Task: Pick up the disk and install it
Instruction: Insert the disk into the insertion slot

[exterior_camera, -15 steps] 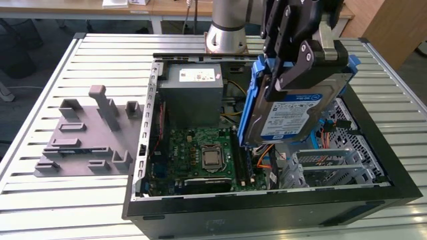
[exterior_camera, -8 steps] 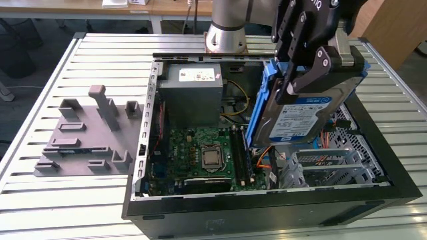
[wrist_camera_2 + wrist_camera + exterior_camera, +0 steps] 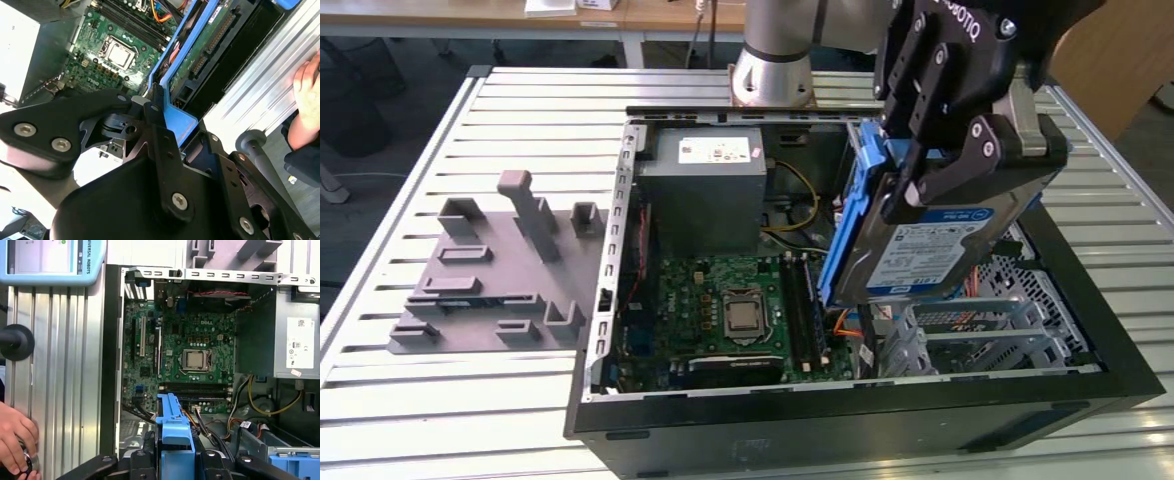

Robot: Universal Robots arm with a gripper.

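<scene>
Over the open case (image 3: pixel 854 420), toward its three o'clock side in the exterior view, the gripper (image 3: pixel 942 172) is clamped on the disk (image 3: pixel 927 250) — fingers pressed to either side of it. The disk hangs on edge, a little tilted, its white-and-blue label facing the camera and the blue rail running up its nine o'clock edge. Its lower end sits over the metal drive cage (image 3: pixel 987 320); whether they touch I cannot tell. At nine o'clock from the disk lies the green board (image 3: pixel 707 300), and at twelve o'clock of the board stands the grey power supply (image 3: pixel 707 185). Outside the case, off at nine o'clock on the slatted table (image 3: pixel 454 400), rests a grey fixture plate (image 3: pixel 480 280). A person's hand (image 3: pixel 15 432) lies at the table's edge in both wrist views.
</scene>
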